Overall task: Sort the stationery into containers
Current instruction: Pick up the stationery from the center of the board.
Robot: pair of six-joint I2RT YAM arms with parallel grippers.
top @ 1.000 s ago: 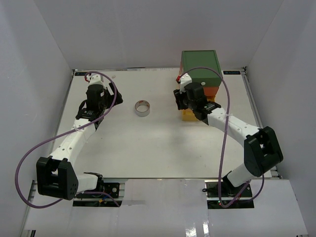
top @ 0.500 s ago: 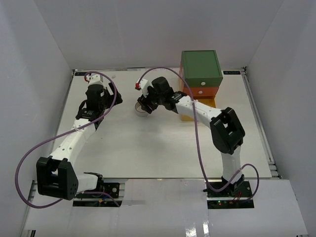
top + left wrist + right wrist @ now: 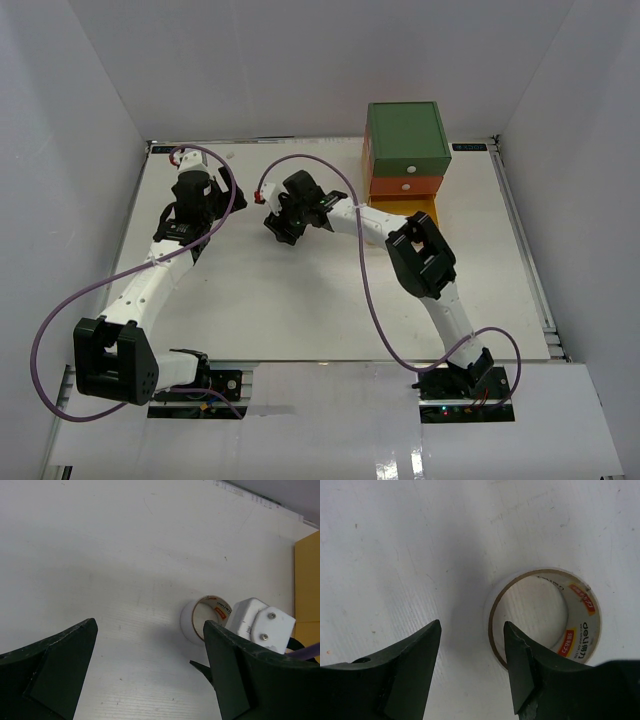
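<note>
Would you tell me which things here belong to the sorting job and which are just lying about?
Job:
tape roll
green drawer, orange drawer, open yellow drawer
right pincer, open over the roll

Just there:
purple cables
table
left pincer, open and holding nothing

Whitish tape roll [image 3: 580, 630] lies flat, hole upward; green drawer [image 3: 390, 166] and orange drawer [image 3: 385, 186] shut; yellow drawer [image 3: 400, 210] pulled out.

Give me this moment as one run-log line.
right claw: open over rim of tape roll, no grip | left claw: open, empty | yellow drawer: pulled out
</note>
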